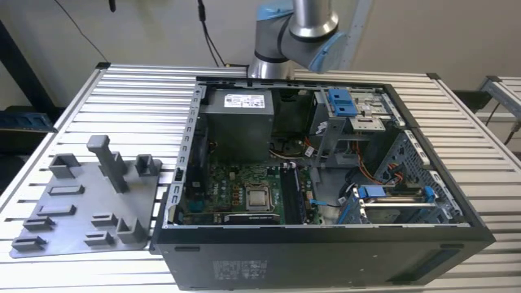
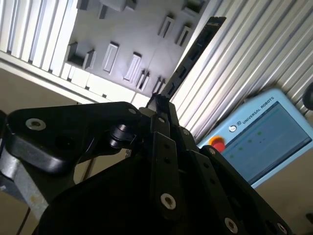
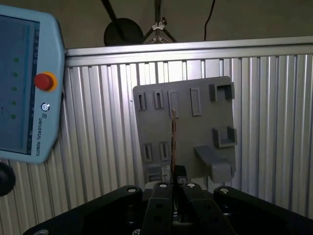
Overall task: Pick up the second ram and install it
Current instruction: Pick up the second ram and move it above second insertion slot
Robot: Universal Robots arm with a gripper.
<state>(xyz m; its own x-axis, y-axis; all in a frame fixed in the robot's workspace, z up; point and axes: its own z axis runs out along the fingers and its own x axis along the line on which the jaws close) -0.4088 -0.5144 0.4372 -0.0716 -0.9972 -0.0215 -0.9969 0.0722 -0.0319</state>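
The second ram (image 2: 191, 53) is in the gripper (image 2: 159, 101): the fingers are clamped on one end of the stick, and the rest of the board runs straight out beyond the fingertips. Its long axis continues the line of the fingers, away from the wrist. In the first wrist view the second ram (image 3: 172, 139) appears edge-on as a thin line rising from the gripper (image 3: 174, 183), so the flat faces lie against the finger pads. Behind the stick in both wrist views lies the grey fixture plate (image 3: 195, 132). The stick appears held well apart from it, not seated in any of its pockets, and the narrow pockets in view look vacant. A teach pendant (image 3: 24, 88) rests on the slatted table (image 1: 138, 85) near the plate. In the exterior view the fixture plate (image 1: 82, 207) sits at the exterior view's left of the open computer case (image 1: 326, 247), just beside its wall. The case holds the motherboard (image 1: 232, 183), a power supply (image 1: 236, 122), a drive cage with blue tabs (image 1: 346, 107) and loose cables. The memory slots (image 1: 291, 194) run as long dark strips just beside the processor socket (image 1: 258, 198) — whether one already carries a stick cannot be told. Judged from these views, the held stick lies toward the plate side, so the slots are away toward the exterior view's right.
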